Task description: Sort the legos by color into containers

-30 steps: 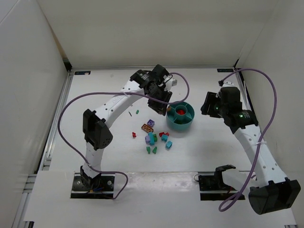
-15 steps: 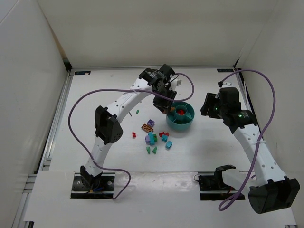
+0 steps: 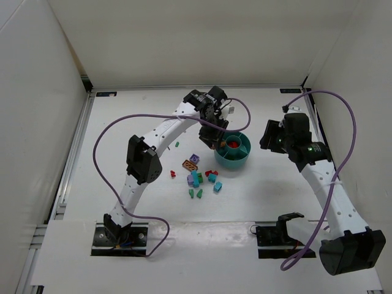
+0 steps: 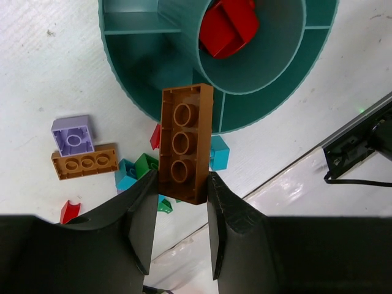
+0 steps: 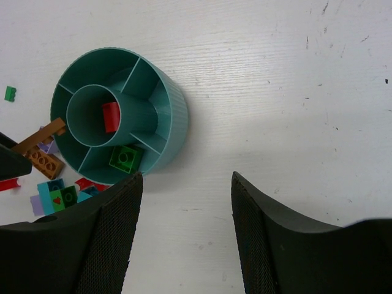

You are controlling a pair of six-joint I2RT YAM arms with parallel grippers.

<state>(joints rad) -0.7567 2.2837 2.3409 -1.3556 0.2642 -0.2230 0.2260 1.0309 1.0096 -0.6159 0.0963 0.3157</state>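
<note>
The round teal bowl [image 3: 236, 164] stands right of the table's middle, with a red lego [image 4: 226, 27] in its central cup and a green lego [image 5: 125, 157] in an outer compartment. My left gripper [image 3: 211, 136] hangs over the bowl's left rim [image 4: 131, 73], shut on an orange three-stud lego [image 4: 184, 144] that points toward the outer ring. Loose legos [image 3: 199, 174] in purple, orange, teal, green and red lie just left of and in front of the bowl. My right gripper [image 3: 269, 136] hovers to the right of the bowl [image 5: 174, 116], open and holding nothing.
A single green lego [image 3: 176, 144] and a red one [image 3: 173, 174] lie apart to the left of the pile. White walls close in the table at the back and both sides. A purple lego [image 4: 73, 135] and an orange one [image 4: 86, 161] lie side by side.
My left gripper has moved down with the orange lego, over the bowl's left rim. The right arm has stayed still.
</note>
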